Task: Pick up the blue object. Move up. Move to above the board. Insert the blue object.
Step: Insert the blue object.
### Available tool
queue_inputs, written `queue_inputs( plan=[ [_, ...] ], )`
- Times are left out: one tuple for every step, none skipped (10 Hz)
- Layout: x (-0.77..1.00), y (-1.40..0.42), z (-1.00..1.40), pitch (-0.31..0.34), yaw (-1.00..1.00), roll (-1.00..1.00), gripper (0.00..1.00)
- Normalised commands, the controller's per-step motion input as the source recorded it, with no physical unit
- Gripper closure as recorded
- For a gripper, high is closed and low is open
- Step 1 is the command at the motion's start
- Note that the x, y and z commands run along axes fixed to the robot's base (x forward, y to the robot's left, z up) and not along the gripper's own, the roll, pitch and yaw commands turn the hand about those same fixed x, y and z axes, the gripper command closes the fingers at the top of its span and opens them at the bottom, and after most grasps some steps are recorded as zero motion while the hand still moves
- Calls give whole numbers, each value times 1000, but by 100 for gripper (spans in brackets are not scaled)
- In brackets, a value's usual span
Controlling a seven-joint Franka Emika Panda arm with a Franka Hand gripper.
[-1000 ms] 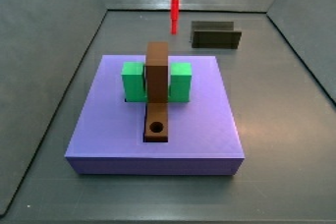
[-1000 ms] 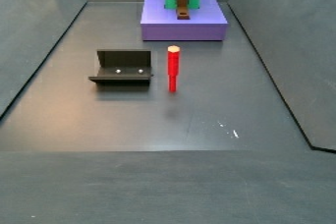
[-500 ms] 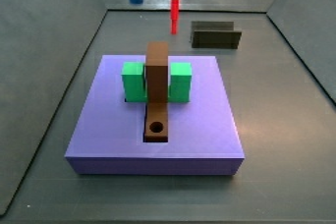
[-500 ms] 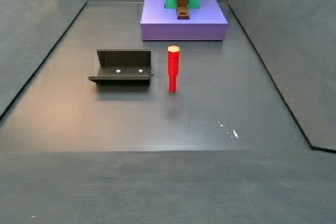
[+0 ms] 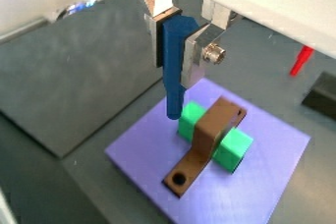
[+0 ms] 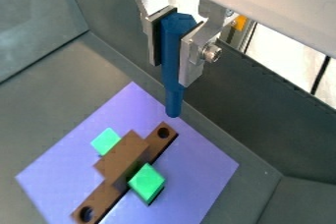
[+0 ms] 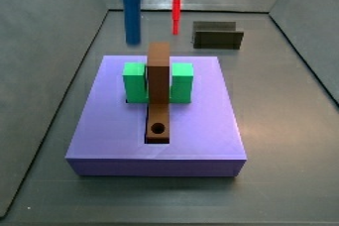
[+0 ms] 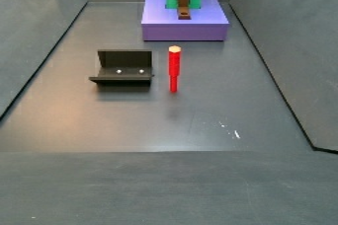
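The counter (image 8: 158, 170) is a dark grey floor enclosed by low walls. The purple slab (image 7: 159, 121) lies flat at one end of the counter, nearer one side edge than the other. The board (image 7: 159, 91), a narrow brown plank, lies along the middle of the slab, with one green block (image 7: 134, 81) touching each long side near its middle and a round dark hole (image 7: 159, 129) near each end. The fixture (image 8: 122, 68) stands on the counter, well apart from the slab, with the red peg (image 8: 173, 69) upright just beside it.

The hand (image 5: 180, 33) hangs above the slab, and its silver fingers (image 5: 196, 51) pinch the upper part of the blue peg (image 5: 174, 61). The blue peg hangs vertical, its lower end clear of the slab and near a green block in one wrist view and near a holed end of the board (image 6: 125, 174) in the other. In a side view, only the blue peg (image 7: 130, 7) shows, at the top edge.
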Motion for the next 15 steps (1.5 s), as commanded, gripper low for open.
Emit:
queue_inputs(
  plan=[
    [86,-251,-820,-169,211,-11,100],
    [57,-251,-811,-197,194,-19,100],
    [29,-240,-774,-223,177,0,100],
    [0,-166,-769,-201,126,0,100],
    [0,-143,-674,-176,94,0,100],
    [0,-94,-537,-170,54,30,100],
    [-209,-77,-400,-94,126,0,100],
    [-166,-9,-343,-83,134,0,100],
    [-103,17,-217,-71,69,0,100],
    [0,26,0,-110,189,0,100],
    [137,0,0,-80,203,0,100],
    [180,0,-89,-84,220,0,100],
    [246,0,-114,-106,223,0,100],
    [189,0,-137,-123,126,0,100],
    [126,0,-146,-137,66,0,100]
  ],
)
